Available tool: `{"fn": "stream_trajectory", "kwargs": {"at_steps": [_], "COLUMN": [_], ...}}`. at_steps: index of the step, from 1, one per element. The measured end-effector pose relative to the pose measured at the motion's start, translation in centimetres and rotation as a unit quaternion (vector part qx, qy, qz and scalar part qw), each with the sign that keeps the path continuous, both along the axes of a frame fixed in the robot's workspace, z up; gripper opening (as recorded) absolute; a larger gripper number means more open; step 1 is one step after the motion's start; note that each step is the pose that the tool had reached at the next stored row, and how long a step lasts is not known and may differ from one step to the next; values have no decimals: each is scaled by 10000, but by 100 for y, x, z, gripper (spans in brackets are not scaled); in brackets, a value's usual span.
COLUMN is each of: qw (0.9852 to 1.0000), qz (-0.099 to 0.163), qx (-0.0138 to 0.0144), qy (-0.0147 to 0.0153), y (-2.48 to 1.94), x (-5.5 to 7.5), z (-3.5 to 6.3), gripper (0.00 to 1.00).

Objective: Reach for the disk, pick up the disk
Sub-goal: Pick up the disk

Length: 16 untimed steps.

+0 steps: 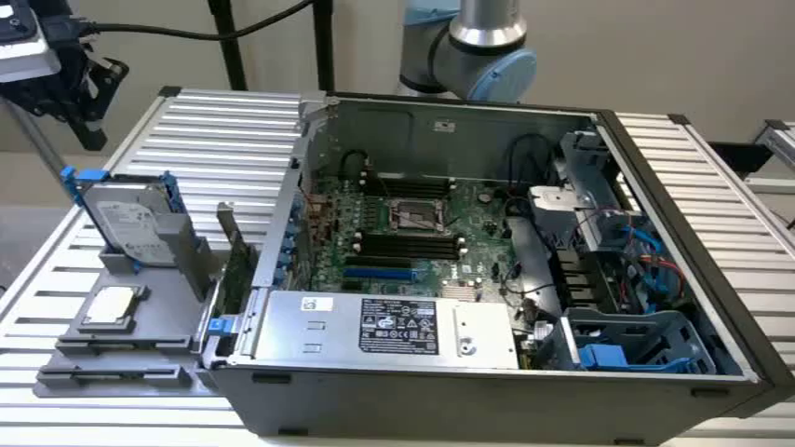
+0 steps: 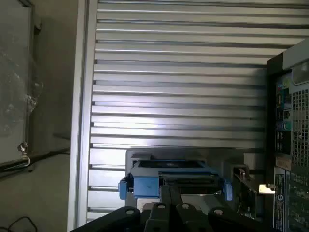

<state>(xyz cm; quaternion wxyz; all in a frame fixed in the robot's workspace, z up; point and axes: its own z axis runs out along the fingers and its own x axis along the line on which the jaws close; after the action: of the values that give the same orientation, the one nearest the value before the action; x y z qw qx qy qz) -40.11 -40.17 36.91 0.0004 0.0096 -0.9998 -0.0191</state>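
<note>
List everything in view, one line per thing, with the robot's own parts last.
disk: one, silver-grey with blue rails, upright in the holder at the exterior view's left
holder: one, grey, on the table beside the computer case
chip: one, silver, lying flat on the holder in front of the disk
computer case: one, dark grey, open, centre of the table
circuit board: one, green, inside the computer case
long box: one, silver with a black label, at the case's near edge
table: one, silver, slatted
robot arm: one, silver and light blue, behind the case
end effector: one, black, above the disk, not touching it
</note>
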Motion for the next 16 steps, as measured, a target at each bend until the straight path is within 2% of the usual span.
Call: {"fn": "stream_trajectory", "kwargs": {"at_steps": [12, 16], "qw": [10000, 10000], "qz": [0, -1], "qx": [0, 0], "qy": [0, -7], "y": [0, 0], "x": [0, -51], "z": [0, -1], "gripper": [11, 11]}}
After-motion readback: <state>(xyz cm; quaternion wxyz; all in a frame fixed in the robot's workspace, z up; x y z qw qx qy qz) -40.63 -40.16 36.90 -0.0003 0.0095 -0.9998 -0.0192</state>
